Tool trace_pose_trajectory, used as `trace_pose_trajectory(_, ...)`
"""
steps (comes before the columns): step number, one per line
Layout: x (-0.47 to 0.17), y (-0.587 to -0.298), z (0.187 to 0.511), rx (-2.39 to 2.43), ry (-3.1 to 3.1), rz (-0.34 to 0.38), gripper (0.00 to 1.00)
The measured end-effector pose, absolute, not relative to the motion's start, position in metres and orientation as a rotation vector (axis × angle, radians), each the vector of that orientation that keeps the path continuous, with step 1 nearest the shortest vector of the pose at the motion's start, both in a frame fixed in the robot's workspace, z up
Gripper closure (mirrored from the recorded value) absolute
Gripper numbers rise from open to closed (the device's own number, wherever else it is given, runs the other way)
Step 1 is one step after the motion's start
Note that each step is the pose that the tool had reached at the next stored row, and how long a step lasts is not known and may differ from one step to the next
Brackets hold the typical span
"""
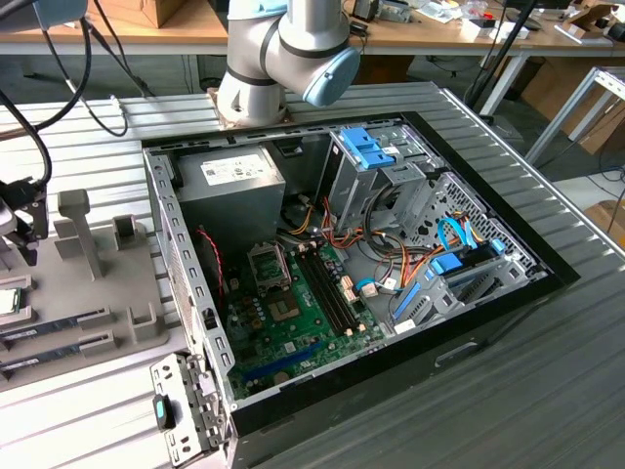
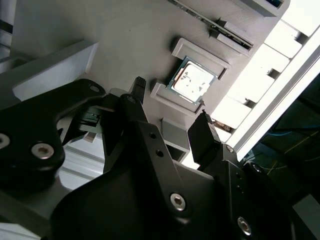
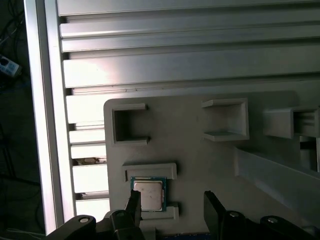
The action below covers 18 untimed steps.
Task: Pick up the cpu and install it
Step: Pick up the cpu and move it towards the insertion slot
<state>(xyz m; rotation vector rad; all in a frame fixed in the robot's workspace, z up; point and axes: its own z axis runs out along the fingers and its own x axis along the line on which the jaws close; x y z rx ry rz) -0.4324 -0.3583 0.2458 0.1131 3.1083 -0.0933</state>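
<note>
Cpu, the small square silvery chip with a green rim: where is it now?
In both wrist views the cpu lies in a raised holder on the light grey fixture plate, near the open black gripper, at the exterior view's far left.

Grey arm [image 1: 256, 68], blue caps [image 1: 332, 76], black pincer [image 2: 172, 100]

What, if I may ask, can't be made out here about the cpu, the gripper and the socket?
- Cpu: in the first wrist view one finger covers its edge, so whether they touch cannot be told.
- Gripper: open in both wrist views; in the exterior view the picture's left edge cuts it off.
- Socket: in the exterior view it is too small to tell whether it is open or empty.
</note>
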Motion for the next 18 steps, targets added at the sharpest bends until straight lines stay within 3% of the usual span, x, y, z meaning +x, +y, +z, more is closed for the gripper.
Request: trace_pose_trajectory(18, -0.4324, -0.3584, 0.2403, 0.113, 3.108, -0.093, 0.38)
